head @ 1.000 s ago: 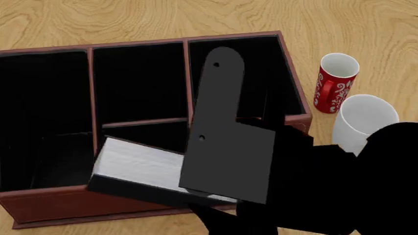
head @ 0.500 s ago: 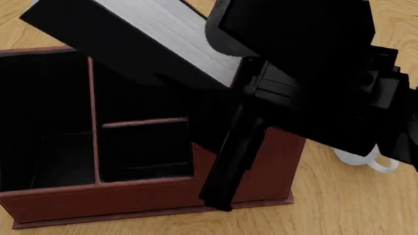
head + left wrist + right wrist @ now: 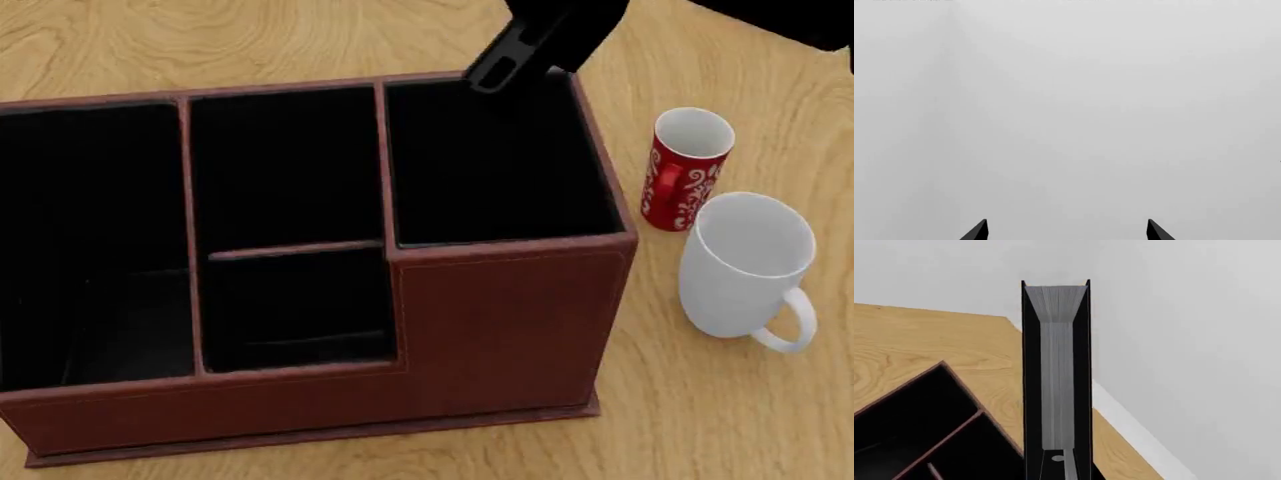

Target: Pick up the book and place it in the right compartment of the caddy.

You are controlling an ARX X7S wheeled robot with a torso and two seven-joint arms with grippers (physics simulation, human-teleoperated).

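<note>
Light oak-grained worktop (image 3: 267, 40) fills the head view, and on it sits the caddy (image 3: 494, 330), a reddish-brown stitched box with a black lining. Its right compartment (image 3: 494, 170) has the tallest walls and shows only black lining inside. Beside that section lies a split middle section (image 3: 287, 235) with a low crossbar, and a long section (image 3: 87, 240) takes up the far left end.

Just to the right of the caddy stands a red patterned mug (image 3: 683, 170), upright, and nearer the camera a plain white mug (image 3: 741, 265) with its handle turned toward the front right. The two mugs stand close together, the white one overlapping the red one's base in this view.

A dark part of the right arm (image 3: 534, 40) reaches in from the top edge, its tip hanging over the back rim of the right compartment.

From the right wrist view, the book (image 3: 1055, 380) stands straight out from the camera, held up off the worktop, black covers on either side of its grey-white page edge. The right tool (image 3: 1057, 465) has it clamped by its covers at the near end. Below and beside the book, a corner of the caddy shows, with the worktop and a pale wall (image 3: 1187, 340) beyond.

The left wrist view shows only a blank grey surface, with the two fingertips (image 3: 977, 231) of the left tool (image 3: 1066, 231) set wide apart and holding nothing.
</note>
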